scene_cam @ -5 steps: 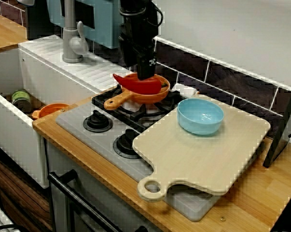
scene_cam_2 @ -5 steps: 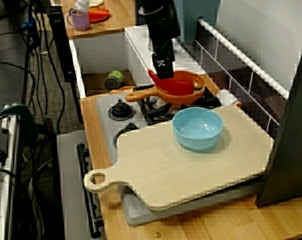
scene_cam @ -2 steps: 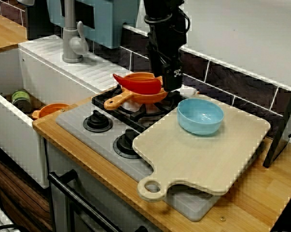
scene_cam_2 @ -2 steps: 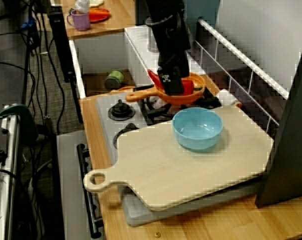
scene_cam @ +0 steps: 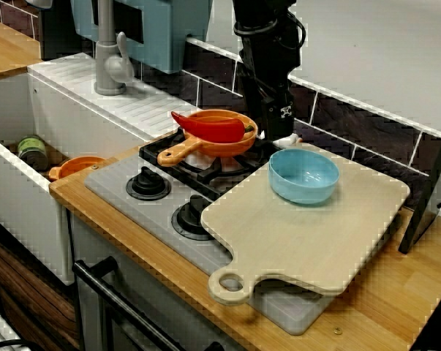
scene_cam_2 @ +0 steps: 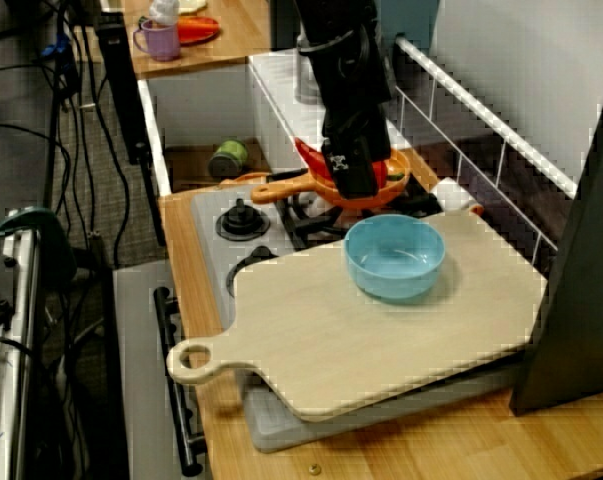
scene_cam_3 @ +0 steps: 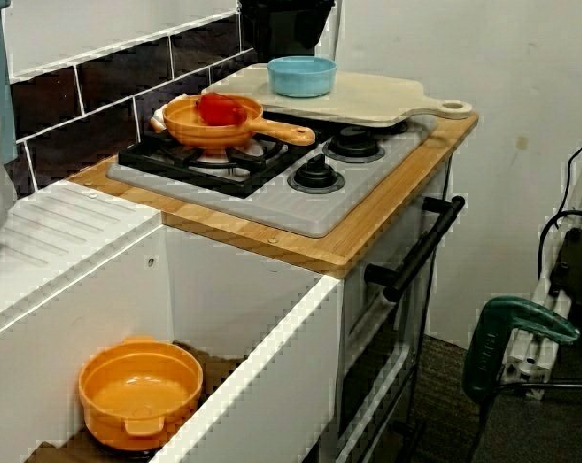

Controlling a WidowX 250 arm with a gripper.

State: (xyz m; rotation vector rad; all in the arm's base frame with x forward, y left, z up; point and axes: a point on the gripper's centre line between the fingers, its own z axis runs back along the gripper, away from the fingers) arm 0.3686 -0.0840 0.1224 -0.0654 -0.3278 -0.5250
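A blue bowl (scene_cam: pixel 304 175) sits just beside the gripper (scene_cam: pixel 282 133), on the corner of a pale wooden cutting board (scene_cam: pixel 308 234) nearest it. The board overhangs the grey stove top (scene_cam: pixel 118 196). Two black knobs (scene_cam: pixel 148 183) lie further out from the gripper. Well away from it, beyond the ribbed drainboard (scene_cam: pixel 110 102), the sink (scene_cam: pixel 15 194) holds an orange bowl (scene_cam: pixel 75 167) and a green can (scene_cam: pixel 31 150). A grey faucet (scene_cam: pixel 110 62) stands on the drainboard.

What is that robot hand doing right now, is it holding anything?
The gripper: cannot be told whether open or closed; it shows nothing in its grasp. The red pepper lies apart from it in the orange pan.
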